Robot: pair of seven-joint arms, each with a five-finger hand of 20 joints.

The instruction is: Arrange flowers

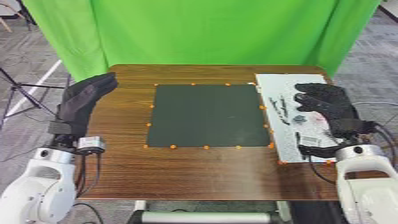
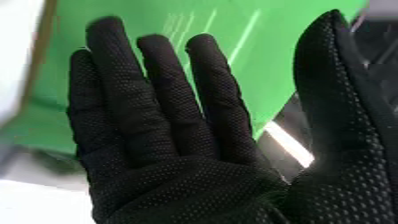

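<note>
Green curtain (image 1: 209, 35), one, behind one brown wooden table (image 1: 204, 175). Head view: one dark mat (image 1: 209, 115), centre of the frame; one white panel (image 1: 289, 80), at right, bearing slender dark shapes (image 1: 282, 107) too small to identify. The left hand (image 1: 84, 94), upper left, has its fingers extended and holds nothing; the right hand (image 1: 330, 104) is above the panel. Right wrist view: right hand (image 2: 178, 185) wide open, thumb spread from straight fingers, palm empty.

Over on the white panel (image 1: 289, 142), right of the frame, I can see slender dark shapes (image 1: 283, 109) running lengthwise, with a small greyish blotch (image 1: 299, 119) near their lower end. They're too small for me to tell whether they're flowers, loose or printed.
</note>
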